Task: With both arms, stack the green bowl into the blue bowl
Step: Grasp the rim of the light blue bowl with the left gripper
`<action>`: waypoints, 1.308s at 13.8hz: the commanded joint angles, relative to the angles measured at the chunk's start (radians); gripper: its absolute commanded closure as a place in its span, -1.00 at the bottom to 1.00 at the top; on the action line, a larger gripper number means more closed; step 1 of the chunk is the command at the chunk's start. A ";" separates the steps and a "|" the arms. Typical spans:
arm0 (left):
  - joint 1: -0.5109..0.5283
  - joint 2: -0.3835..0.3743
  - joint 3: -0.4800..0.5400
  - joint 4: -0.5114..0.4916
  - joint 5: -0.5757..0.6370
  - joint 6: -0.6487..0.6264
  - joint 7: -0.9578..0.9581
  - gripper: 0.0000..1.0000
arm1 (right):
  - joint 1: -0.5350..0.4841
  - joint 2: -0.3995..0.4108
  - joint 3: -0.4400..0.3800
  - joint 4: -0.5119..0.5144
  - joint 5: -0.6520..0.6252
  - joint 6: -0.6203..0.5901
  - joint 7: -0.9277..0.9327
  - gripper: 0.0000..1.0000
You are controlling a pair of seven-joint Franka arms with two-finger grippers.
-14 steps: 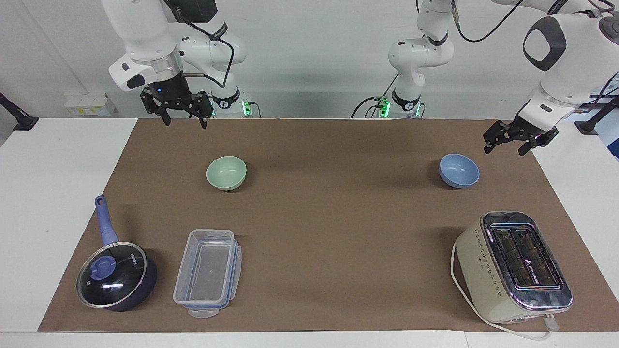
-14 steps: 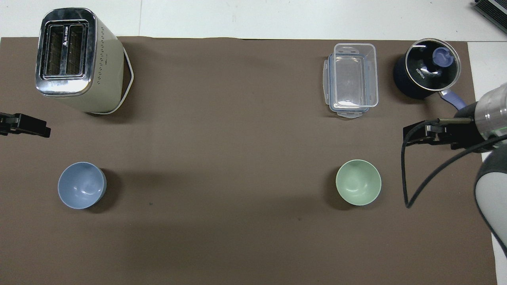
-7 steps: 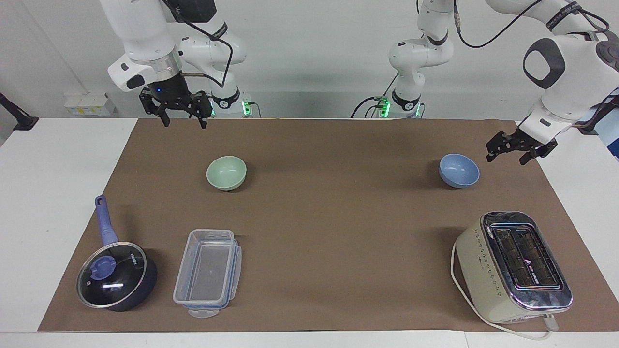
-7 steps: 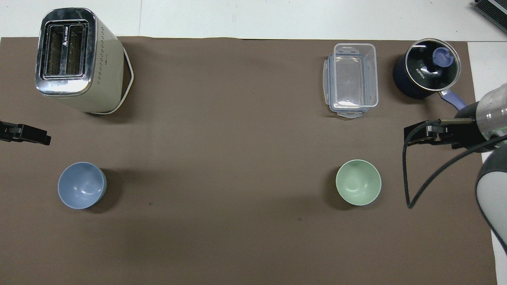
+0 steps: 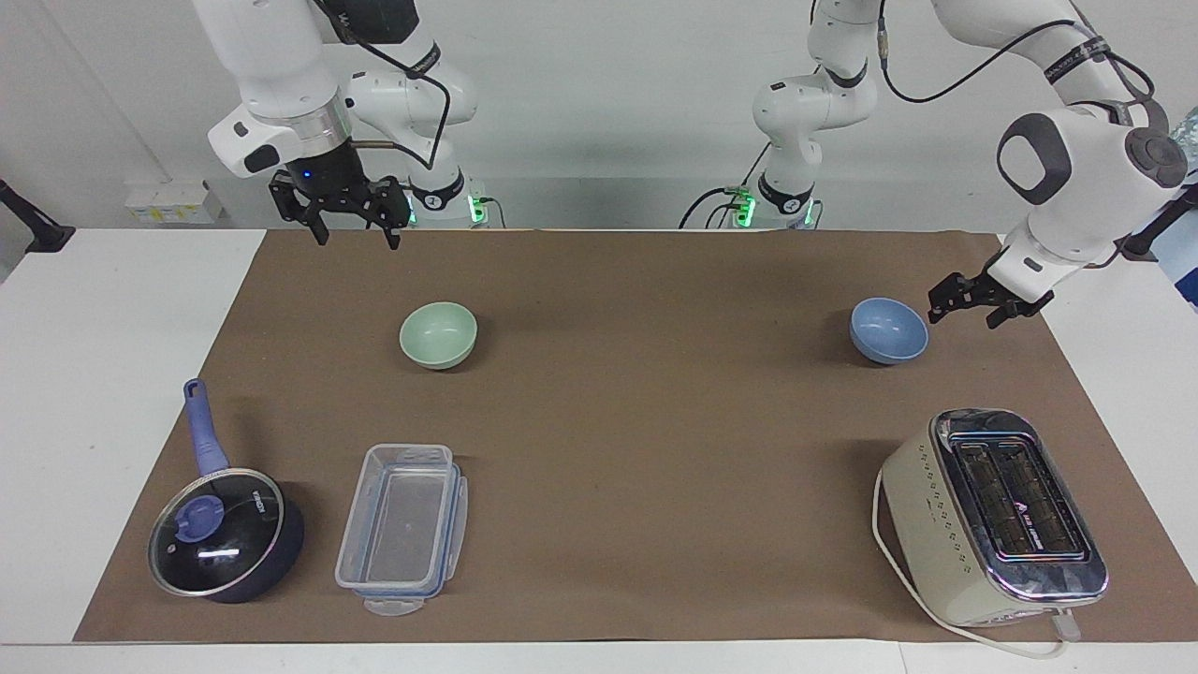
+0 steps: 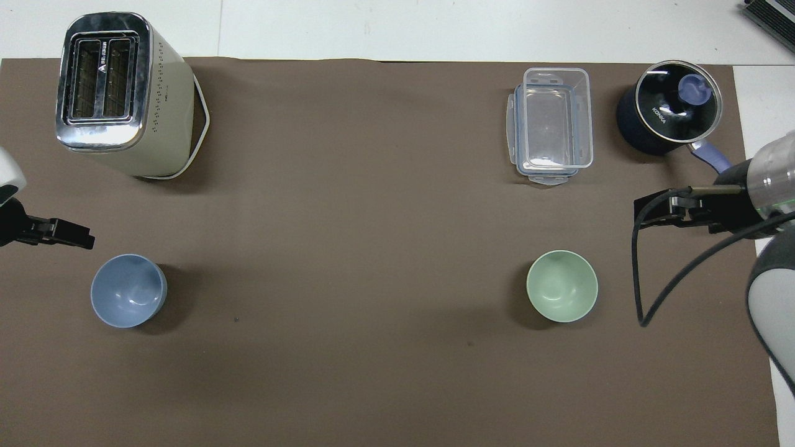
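The green bowl stands upright and empty on the brown mat, toward the right arm's end of the table. At the left arm's end stands the blue bowl, also empty. My left gripper hangs well above the blue bowl's rim, off to one side, open, holding nothing and not touching the bowl. High over the mat at the right arm's end, well apart from the green bowl, my right gripper is open and empty.
A cream toaster stands farther from the robots than the blue bowl. A clear plastic container and a dark lidded pot with a blue handle lie farther out than the green bowl.
My left gripper has come down and moved in toward the blue bowl. The right gripper has hardly moved, and both bowls stay where they were.
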 commanded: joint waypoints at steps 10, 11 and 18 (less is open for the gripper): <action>0.055 -0.018 -0.011 -0.307 0.004 0.281 0.102 -1.00 | -0.014 -0.018 -0.003 -0.025 0.023 0.021 -0.023 -1.00; 0.055 -0.013 -0.011 -0.327 0.004 0.308 0.102 -1.00 | -0.014 -0.018 -0.003 -0.025 0.023 0.021 -0.023 -1.00; 0.065 -0.010 -0.011 -0.353 -0.014 0.345 0.151 1.00 | -0.024 -0.020 -0.005 -0.027 0.023 0.019 -0.026 -1.00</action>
